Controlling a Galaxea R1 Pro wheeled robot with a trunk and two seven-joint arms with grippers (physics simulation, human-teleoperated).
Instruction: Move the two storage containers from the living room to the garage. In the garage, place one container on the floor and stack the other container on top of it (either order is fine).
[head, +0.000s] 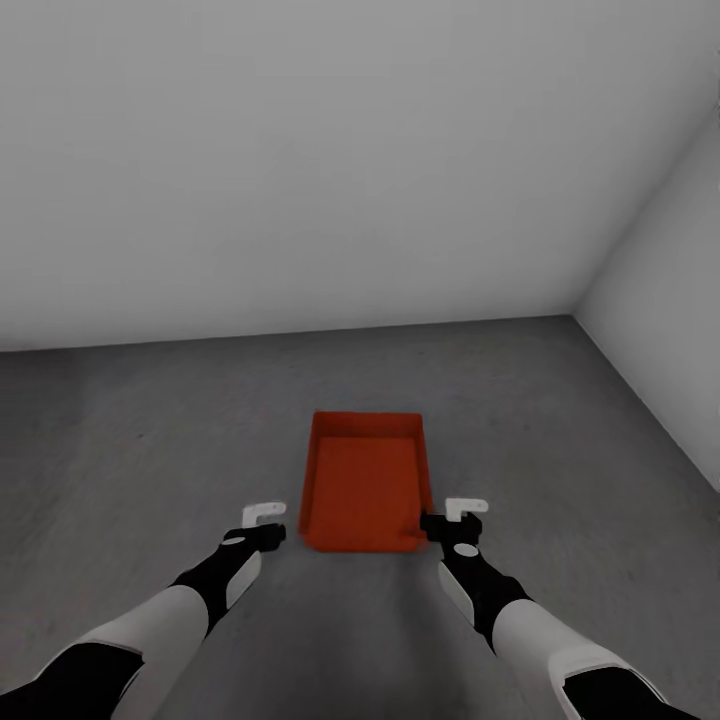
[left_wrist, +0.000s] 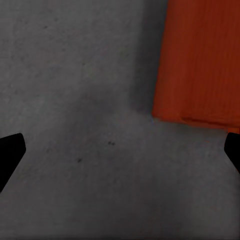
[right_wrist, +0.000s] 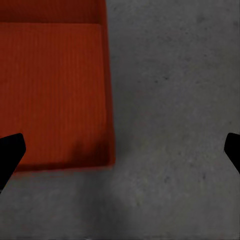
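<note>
A plain red-orange rectangular open-topped storage box (head: 363, 480) sits at lower centre of the frame on mottled dark grey concrete floor (head: 150, 440). Pale grey-white smooth walls (head: 300, 160) fill the upper frame. The arms are black and white, ending in a black-fingered left gripper (head: 266, 514) and black-fingered right gripper (head: 465, 508).

Back wall (head: 300, 170): you face a plain white surface, bare.
Side wall (head: 670, 340): white, meets the back wall at your right-hand corner.
</note>
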